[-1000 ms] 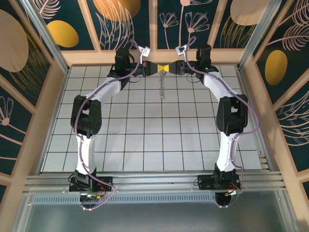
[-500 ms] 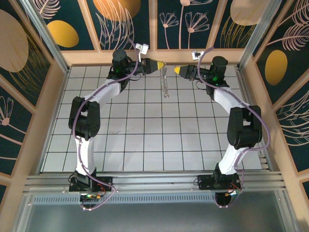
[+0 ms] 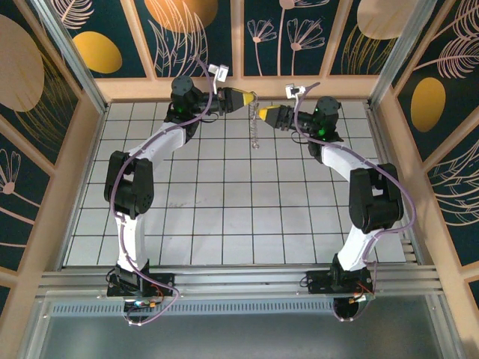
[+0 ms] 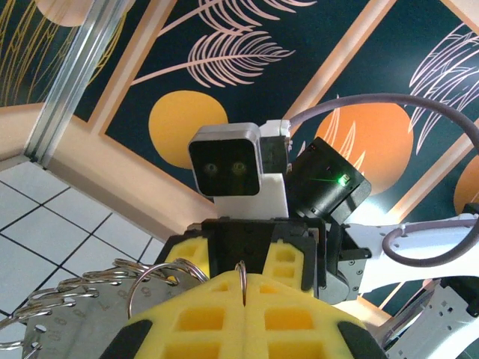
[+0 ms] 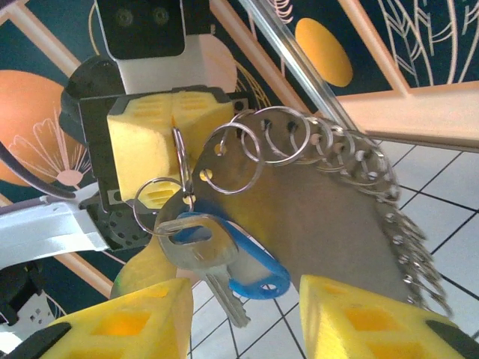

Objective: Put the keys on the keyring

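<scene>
Reaching toward the far wall (image 3: 150,88), the left gripper (image 3: 248,97) clamps the keyring (image 3: 256,123), which hangs straight down, while the right gripper (image 3: 263,114) stands parted before the down-pointing key (image 5: 254,271).

This is a robot test cell in a lab: two arms (image 3: 131,187) stand bolted to an aluminium rail (image 3: 247,278) at the edge of a white gridded counter (image 3: 224,217), boxed in by a wooden frame (image 3: 239,88) and panels (image 3: 45,82) printed with leaves and orange discs.
</scene>
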